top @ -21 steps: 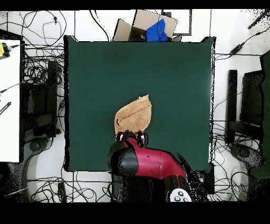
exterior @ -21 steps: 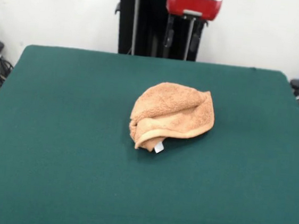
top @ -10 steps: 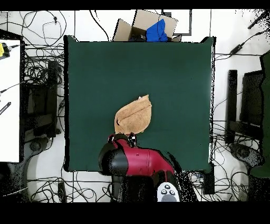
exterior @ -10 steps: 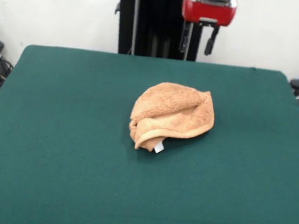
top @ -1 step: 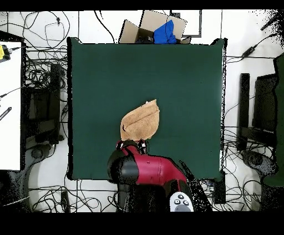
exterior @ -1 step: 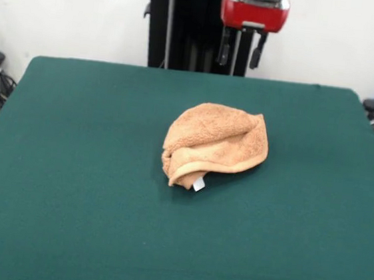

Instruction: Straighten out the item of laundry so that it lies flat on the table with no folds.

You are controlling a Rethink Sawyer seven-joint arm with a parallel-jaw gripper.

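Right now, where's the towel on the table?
In the front view, the towel lies crumpled near the middle of the table, just right of centre, below the raised gripper.

The red and black arm (top @ -1 step: 150, 170) hangs high, its gripper (exterior @ -1 step: 240, 50) pointing straight down, the two dark fingers (exterior @ -1 step: 224, 49) spread apart and holding nothing.

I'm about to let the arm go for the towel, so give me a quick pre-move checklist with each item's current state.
1. Towel flat with no folds: not ok, it is bunched and folded over.
2. Gripper free of the towel: ok, it hangs above the table, just behind the towel.
3. Gripper open: ok, fingers apart, nothing held.
4. White tag visible: ok, at the near fold.
5. Room on the table to spread: ok.
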